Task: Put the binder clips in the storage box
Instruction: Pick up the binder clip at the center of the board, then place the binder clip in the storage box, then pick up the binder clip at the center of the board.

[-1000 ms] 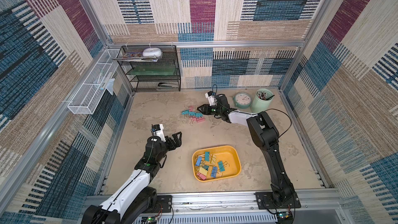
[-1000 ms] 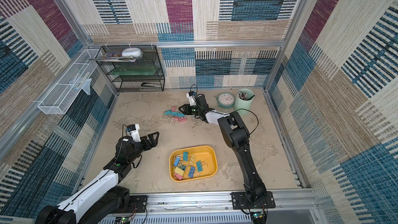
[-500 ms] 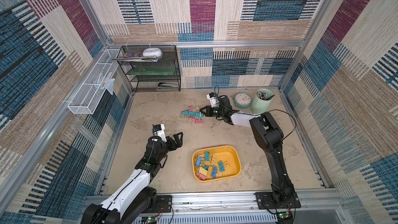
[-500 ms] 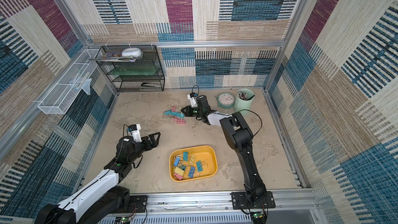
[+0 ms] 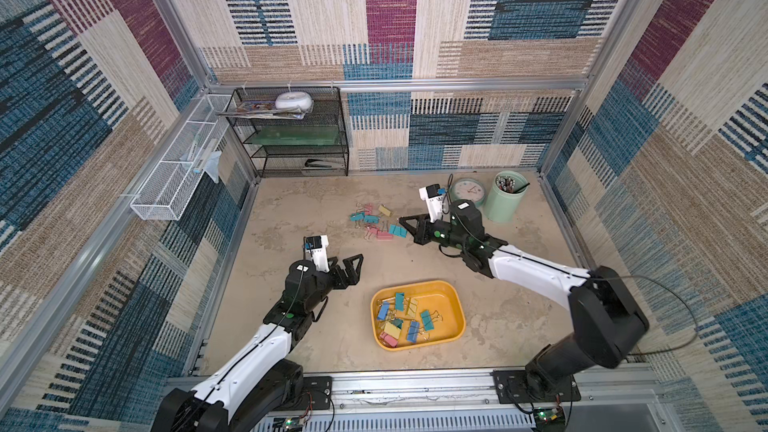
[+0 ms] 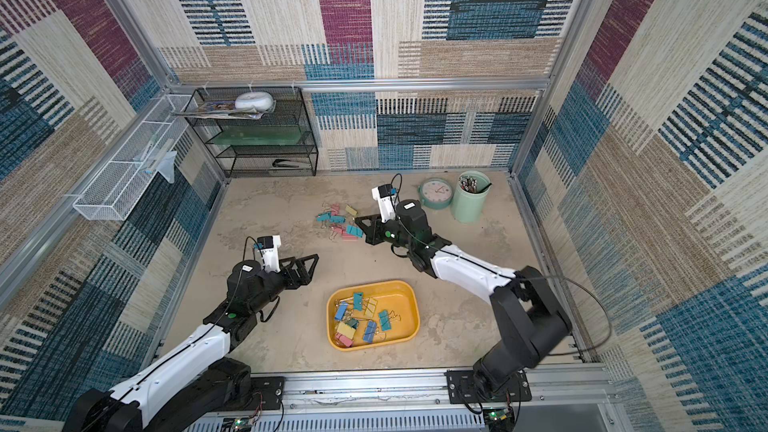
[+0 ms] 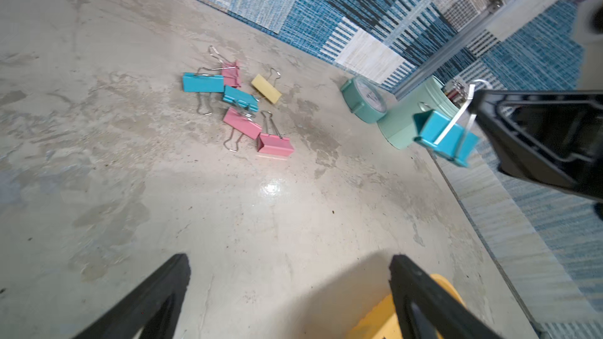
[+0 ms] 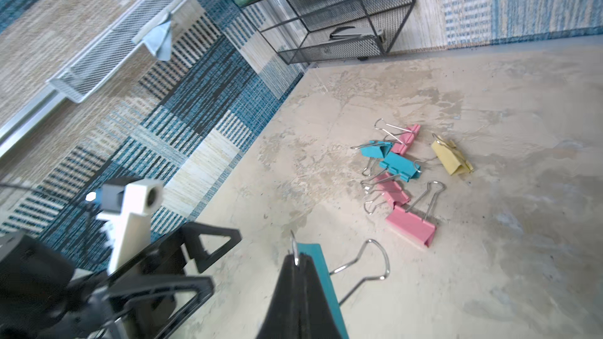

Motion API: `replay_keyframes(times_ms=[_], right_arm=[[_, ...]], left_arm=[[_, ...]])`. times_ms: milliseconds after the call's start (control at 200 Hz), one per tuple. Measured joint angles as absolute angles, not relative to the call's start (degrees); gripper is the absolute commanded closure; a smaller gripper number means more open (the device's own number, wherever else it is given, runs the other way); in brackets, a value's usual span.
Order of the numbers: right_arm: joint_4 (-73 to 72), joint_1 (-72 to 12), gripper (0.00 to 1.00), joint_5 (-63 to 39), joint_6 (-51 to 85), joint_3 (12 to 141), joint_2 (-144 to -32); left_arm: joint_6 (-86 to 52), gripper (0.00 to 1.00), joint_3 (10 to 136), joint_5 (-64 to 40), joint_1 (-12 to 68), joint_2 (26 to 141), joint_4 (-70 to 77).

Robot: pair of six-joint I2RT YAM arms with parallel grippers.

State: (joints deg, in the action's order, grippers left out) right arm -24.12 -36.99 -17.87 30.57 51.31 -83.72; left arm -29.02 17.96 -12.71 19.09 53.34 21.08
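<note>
Nearest me, the box (image 5: pixel 446 305) keeps its clips (image 5: pixel 400 300), and my left claw (image 7: pixel 289 260) stays spread wide beside it. Farther out, my right claw (image 8: pixel 299 257), half-open at the heap a second ago, has pinched shut on a teal clip (image 7: pixel 445 140) and drawn back, leaving six loose clips (image 7: pixel 243 123) on the table (image 5: pixel 511 317).

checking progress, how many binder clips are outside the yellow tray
7. Six lie clustered on the table: two teal clips, three pink clips, one yellow clip. Another teal clip hangs in the right gripper, jaws shut.
</note>
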Motion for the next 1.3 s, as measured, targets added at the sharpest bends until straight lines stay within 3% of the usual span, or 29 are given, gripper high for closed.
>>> replay_keyframes(times_ms=[210,346,646,791,846,1102,1297], right_arm=[[-17.0,-44.9,1.00,-4.2,32.6,34.5,-58.3],[-11.7,-50.8,1.00,1.3,36.6,26.8,-51.3],[-13.4,-55.9,1.00,5.9,42.0,22.0,-64.1],[-15.6,-56.2,0.68,5.9,42.5,23.0,-69.8],[-15.6,-56.2,0.61,6.2,42.4,23.8,-70.1],[-13.3,-54.8,0.54,12.6,37.8,30.8,-64.8],[-11.3,-46.0,0.53,9.7,29.8,48.8,-77.2]], left_arm=[[-22.7,0.00,21.0,-13.2,29.2,54.6,21.3],[-19.7,0.00,22.0,-10.8,33.6,56.1,21.2],[-18.0,0.00,21.9,-4.2,34.6,56.2,19.6],[-18.0,0.01,21.1,1.9,34.6,53.7,18.3],[-18.9,0.01,20.6,5.0,34.6,52.7,17.1],[-21.3,0.01,18.9,11.4,34.3,48.9,15.9],[-21.9,0.01,17.0,16.0,33.9,43.0,14.4]])
